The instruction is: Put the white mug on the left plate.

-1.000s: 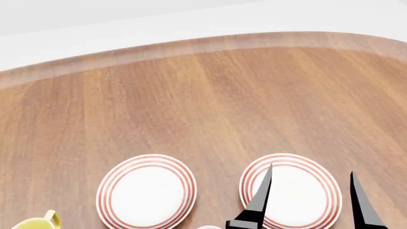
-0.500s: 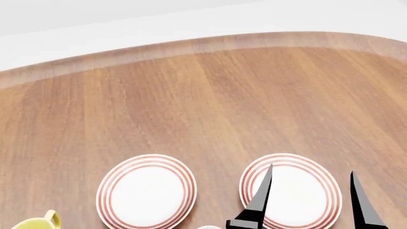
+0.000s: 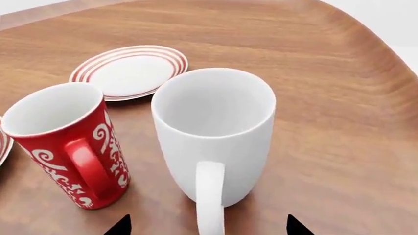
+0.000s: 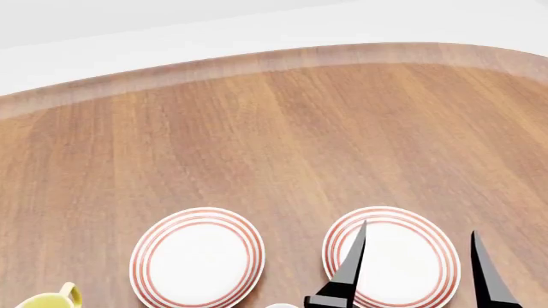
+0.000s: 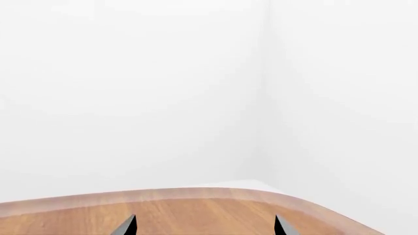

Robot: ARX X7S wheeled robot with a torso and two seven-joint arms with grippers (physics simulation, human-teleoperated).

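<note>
The white mug [image 3: 216,132] stands upright on the wooden table, tall and plain, its loop handle [image 3: 210,200] turned toward the left wrist camera. My left gripper [image 3: 207,227] is open, one dark fingertip on each side of the handle, touching nothing. In the head view only a sliver of a white rim [image 4: 281,306] shows at the bottom edge. The left plate [image 4: 197,256], white with red rings, lies flat and bare. My right gripper [image 4: 419,228] hangs open over the other plate [image 4: 391,256], holding nothing. The left gripper is out of the head view.
A red patterned mug [image 3: 65,142] stands close beside the white mug. A ringed plate [image 3: 130,71] lies beyond both mugs, and another plate's edge [image 3: 3,142] shows beside the red mug. A yellow mug handle [image 4: 67,294] peeks in. The table's curved edge [image 5: 196,193] lies ahead.
</note>
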